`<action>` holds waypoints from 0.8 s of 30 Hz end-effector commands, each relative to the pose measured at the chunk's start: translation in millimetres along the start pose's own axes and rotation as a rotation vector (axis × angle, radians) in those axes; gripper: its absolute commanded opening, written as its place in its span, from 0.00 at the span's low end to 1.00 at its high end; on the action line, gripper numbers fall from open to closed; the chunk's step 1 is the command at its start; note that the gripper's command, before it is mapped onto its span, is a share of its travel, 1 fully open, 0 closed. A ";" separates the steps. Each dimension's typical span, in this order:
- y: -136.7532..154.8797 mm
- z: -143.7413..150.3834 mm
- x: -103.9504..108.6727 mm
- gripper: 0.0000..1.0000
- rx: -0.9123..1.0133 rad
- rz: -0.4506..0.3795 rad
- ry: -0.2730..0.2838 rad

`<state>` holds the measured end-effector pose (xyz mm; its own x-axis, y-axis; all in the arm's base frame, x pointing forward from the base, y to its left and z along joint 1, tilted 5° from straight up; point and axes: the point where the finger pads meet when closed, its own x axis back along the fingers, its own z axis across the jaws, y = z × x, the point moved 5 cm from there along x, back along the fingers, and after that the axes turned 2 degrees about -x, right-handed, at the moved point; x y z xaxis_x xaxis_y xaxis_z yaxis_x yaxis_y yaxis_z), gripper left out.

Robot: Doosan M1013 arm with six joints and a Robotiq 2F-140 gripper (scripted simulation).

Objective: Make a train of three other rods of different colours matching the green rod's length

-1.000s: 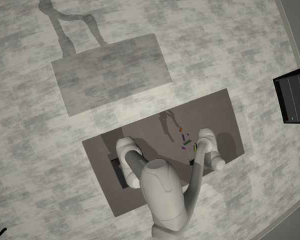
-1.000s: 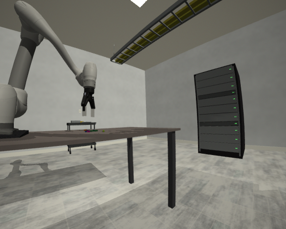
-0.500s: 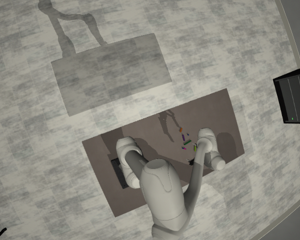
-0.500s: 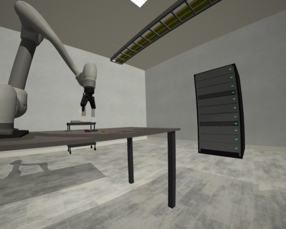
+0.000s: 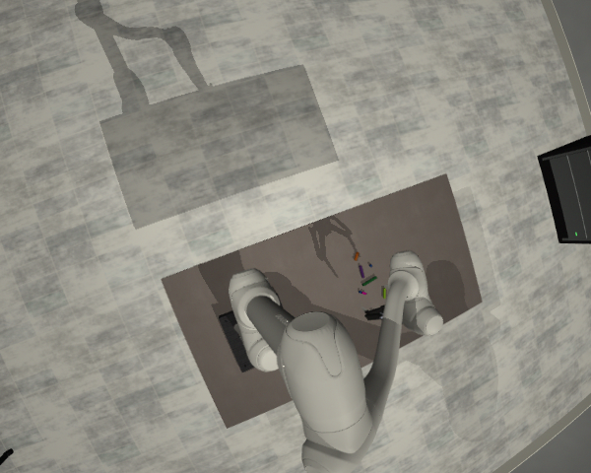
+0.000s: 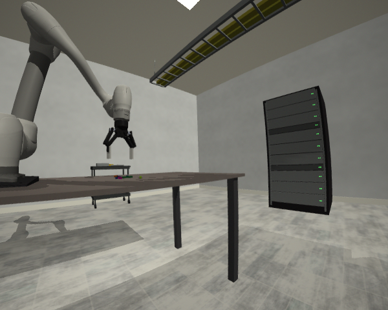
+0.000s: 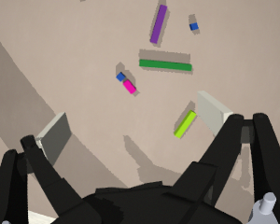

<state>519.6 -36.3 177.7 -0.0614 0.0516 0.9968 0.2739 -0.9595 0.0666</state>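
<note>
My gripper (image 6: 119, 153) (image 7: 132, 114) is open and empty, high above the table. In the wrist view a small blue rod (image 7: 120, 77) lies at the upper-left end of the magenta rod (image 7: 130, 87) (image 5: 363, 293), roughly in line; whether they touch I cannot tell. The green rod (image 7: 165, 64) (image 5: 368, 280) lies right of them. The lime rod (image 7: 185, 124) (image 5: 383, 292) lies apart, slanted, near the right finger in the wrist view. The purple rod (image 7: 159, 24) (image 5: 361, 271) and a second blue rod (image 7: 193, 26) (image 5: 369, 264) lie beyond the green one. An orange rod (image 5: 357, 255) lies past the purple rod.
The rods lie on the brown table (image 5: 413, 219). The arm's black base plate (image 5: 232, 338) is toward the table's other end. A server rack (image 6: 294, 150) stands on the floor beyond the table. Arm shadows fall across part of the table.
</note>
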 end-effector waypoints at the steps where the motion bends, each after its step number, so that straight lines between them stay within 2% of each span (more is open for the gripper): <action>1: -4.2 1.4 -5.2 1.00 -0.167 -0.007 -0.004; 3: -4.2 1.4 -5.2 1.00 -0.167 -0.007 -0.004; 4: -4.6 1.9 -7.0 1.00 -0.261 -0.007 -0.004; 18: -7.3 4.4 -17.4 1.00 -0.793 -0.008 -0.002; 20: -7.3 4.4 -17.4 1.00 -0.793 -0.008 -0.002; 21: -7.8 4.9 -19.2 1.00 -0.888 -0.008 -0.002; 24: -8.3 5.4 -21.3 1.00 -0.996 -0.008 -0.001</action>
<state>523.6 -33.2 160.9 -0.0618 0.0495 0.9969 -0.5551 -0.8318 0.0069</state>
